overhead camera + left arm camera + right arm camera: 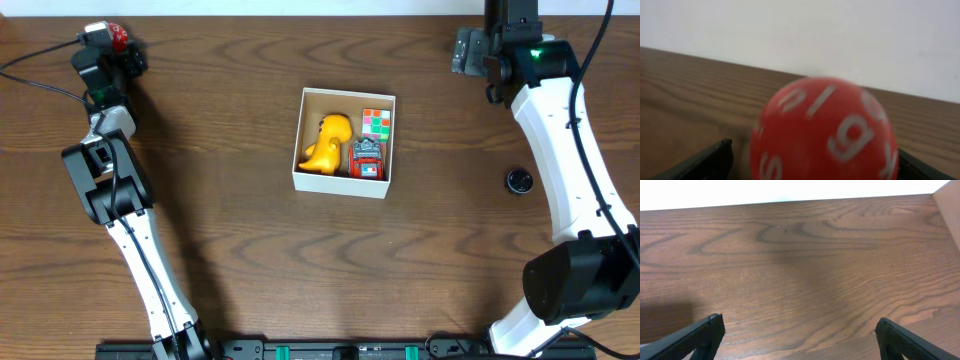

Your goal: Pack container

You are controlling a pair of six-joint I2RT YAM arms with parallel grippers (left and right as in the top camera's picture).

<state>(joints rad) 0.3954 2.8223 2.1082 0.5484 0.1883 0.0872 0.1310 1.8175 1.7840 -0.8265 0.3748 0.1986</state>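
Observation:
The container [345,182], a shallow white box with a brown inside, sits mid-table. It holds a yellow toy [328,140], a colour cube [376,123] and a red toy [368,160]. At the far left corner a red ball with white letters [118,38] [822,132] rests on the wood between the fingers of my left gripper [113,46] [815,167]. Those jaws are open, and a gap shows between the left finger [710,162] and the ball. My right gripper [470,50] [800,335] hangs open over bare wood at the far right, holding nothing.
A small black round object [518,180] lies right of the box beside the right arm. A black cable [40,85] runs off the left edge. A pale wall [840,30] rises just behind the table's far edge.

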